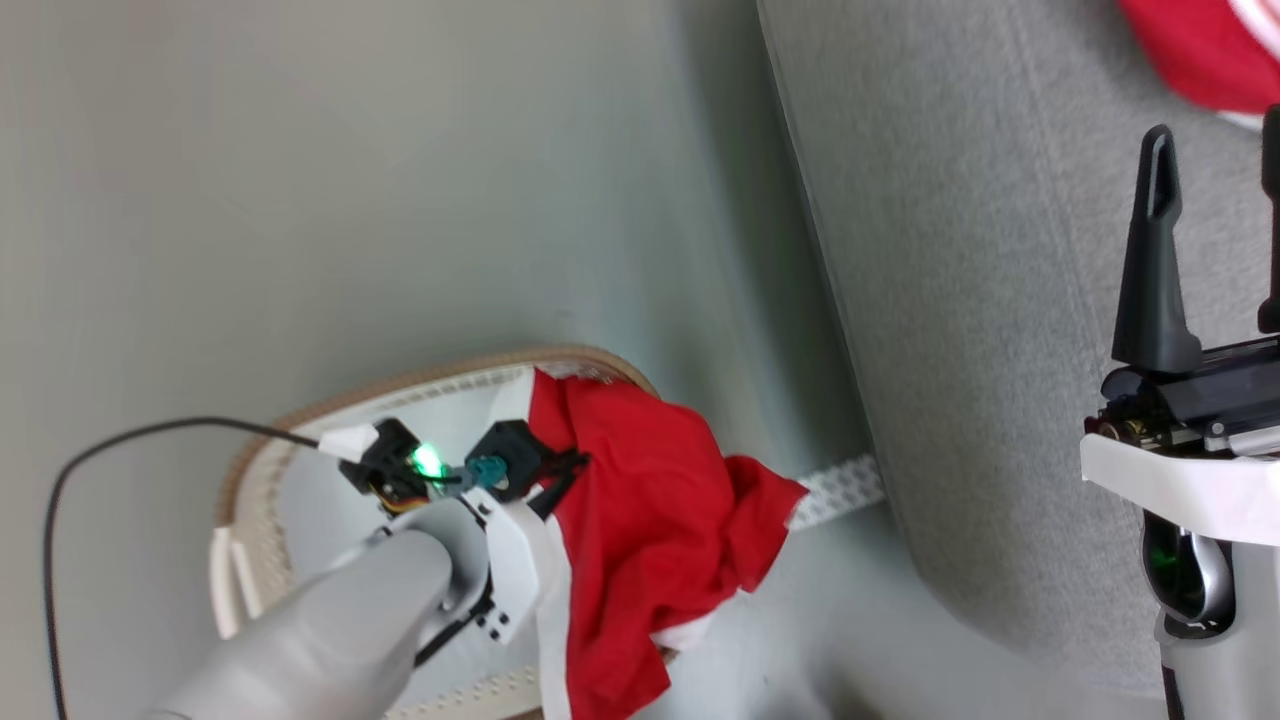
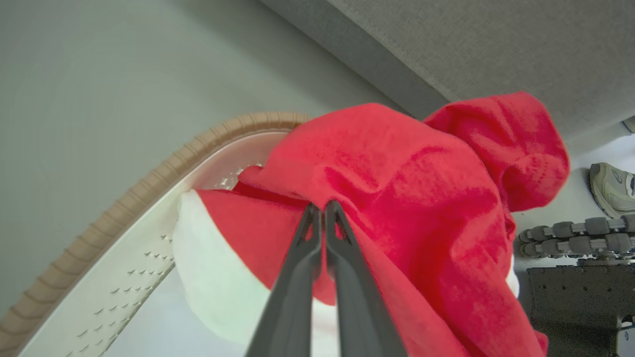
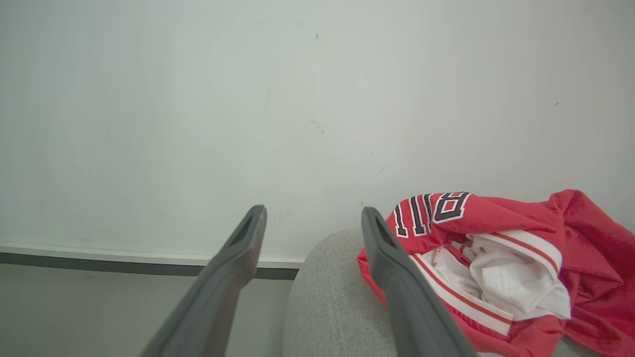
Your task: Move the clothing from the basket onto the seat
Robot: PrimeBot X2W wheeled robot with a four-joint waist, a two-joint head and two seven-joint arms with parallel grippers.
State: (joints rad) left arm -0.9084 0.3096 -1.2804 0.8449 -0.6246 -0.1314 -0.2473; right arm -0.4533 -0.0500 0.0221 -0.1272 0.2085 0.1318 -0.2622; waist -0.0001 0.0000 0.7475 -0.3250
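Clothing first: we've got a red jersey (image 2: 397, 163) bunched over the right side of the basket (image 2: 149, 183), spilling past the tan rim toward the seat (image 1: 980, 300). Our left gripper (image 2: 321, 208) is pinched tight on a fold of it, fingers together with red cloth caught at the tips. Most of the fabric hangs to the right of that grip and drapes down the basket's outside, so the load trails seat-ward from the pinch. The seat lies to our right of the basket, with a strip of floor (image 1: 300, 200) between them, and the left arm is the nearer one. Over the seat, our right gripper (image 1: 1215, 140) hovers with fingers spread wide, nothing in them. A second jersey (image 3: 496, 248) lies on the cushion just beyond it. We'd judge the lift must clear the rim and the seat's near edge. A shoe (image 2: 612, 188) sits on the floor by the seat, likely out of the path.
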